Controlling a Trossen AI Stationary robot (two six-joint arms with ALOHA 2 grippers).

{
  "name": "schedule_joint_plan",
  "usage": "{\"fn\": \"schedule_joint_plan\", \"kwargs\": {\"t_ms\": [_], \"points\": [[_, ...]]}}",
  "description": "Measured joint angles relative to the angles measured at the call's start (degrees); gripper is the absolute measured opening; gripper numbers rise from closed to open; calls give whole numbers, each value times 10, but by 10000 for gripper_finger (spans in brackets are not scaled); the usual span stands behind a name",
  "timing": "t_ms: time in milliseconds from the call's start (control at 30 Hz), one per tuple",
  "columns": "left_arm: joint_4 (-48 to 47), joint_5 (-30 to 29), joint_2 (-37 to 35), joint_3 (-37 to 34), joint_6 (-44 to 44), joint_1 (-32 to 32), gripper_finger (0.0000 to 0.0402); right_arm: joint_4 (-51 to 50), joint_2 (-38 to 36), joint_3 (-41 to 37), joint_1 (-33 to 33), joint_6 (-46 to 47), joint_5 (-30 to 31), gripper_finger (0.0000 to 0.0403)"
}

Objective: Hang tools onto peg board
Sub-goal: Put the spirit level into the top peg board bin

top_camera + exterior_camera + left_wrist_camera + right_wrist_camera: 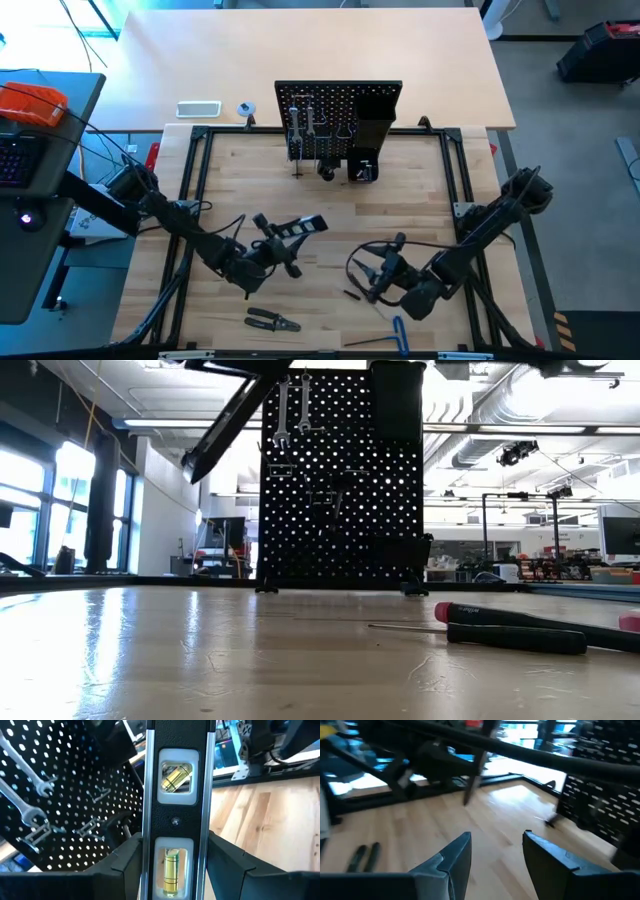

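From above: left gripper [268,252] clamped on the level [296,229], lifted over the surface [330,210] mid-left; peg board [338,100] upright at the far edge; right gripper [384,280] near front right, fingers apart, empty. Pliers [272,320] and hex key [400,332] lying at the front. Table height: wrenches [292,402] hanging on the board, screwdriver [520,622] lying at right. Left wrist: level squeezed between both fingers [227,860].

Black hole-dotted peg board [340,475], dark level [175,795] with yellow-green vials
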Motion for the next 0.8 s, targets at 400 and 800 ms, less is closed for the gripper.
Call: {"fn": "schedule_joint_plan", "kwargs": {"t_ms": [400, 800], "points": [[142, -3, -1, 0, 131, 0, 163, 282, 0, 0, -78, -272, -104, 171], [158, -26, -1, 0, 170, 33, 163, 345, 0, 0, -163, -286, -180, 171]]}}
